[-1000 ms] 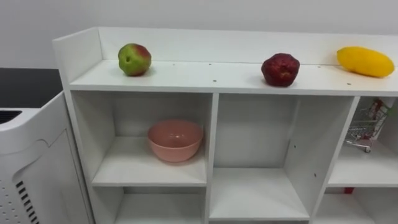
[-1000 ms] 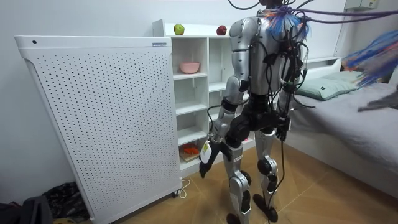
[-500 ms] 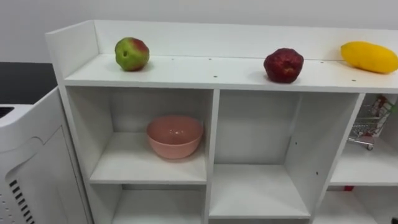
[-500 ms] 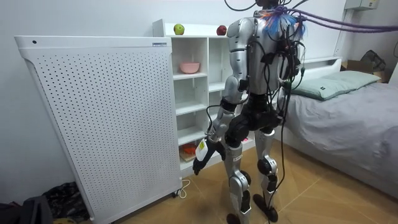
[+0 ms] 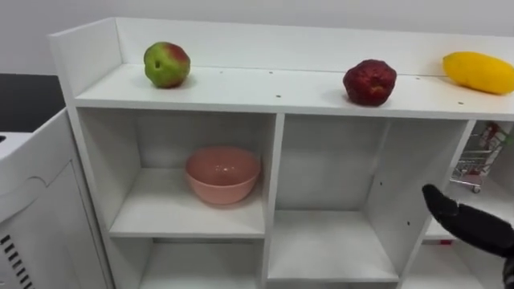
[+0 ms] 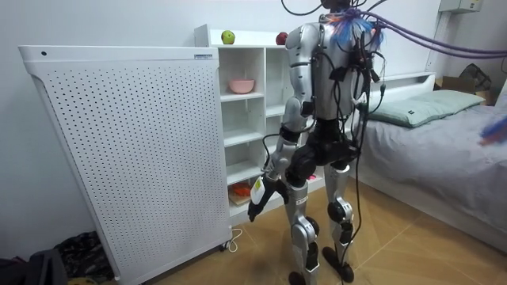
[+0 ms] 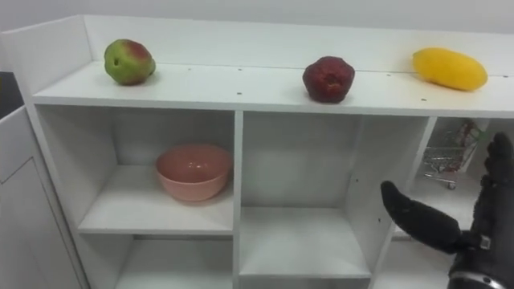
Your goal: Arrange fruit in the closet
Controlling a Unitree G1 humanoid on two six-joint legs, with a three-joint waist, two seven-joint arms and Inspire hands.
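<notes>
On top of the white closet (image 5: 265,84) lie a green-red apple (image 5: 167,64) at the left, a dark red fruit (image 5: 369,82) in the middle and a yellow mango (image 5: 477,72) at the right. A pink bowl (image 5: 222,173) sits in the upper left compartment. My right hand (image 7: 454,225) is raised at the lower right, in front of the divider between the middle and right compartments. It is open and holds nothing. My left hand (image 6: 257,202) hangs beside my thigh, fingers relaxed and empty. I stand facing the closet.
A small wire toy cart (image 5: 474,164) stands in the upper right compartment. A tall white perforated cabinet (image 6: 119,150) adjoins the closet on my left. A bed (image 6: 444,150) is at the room view's right. Something orange-red (image 6: 240,190) lies on a low shelf.
My right hand has risen into the eye views at the lower right. The head camera has shifted a little, so the closet looks nearer. The fruit has not moved.
</notes>
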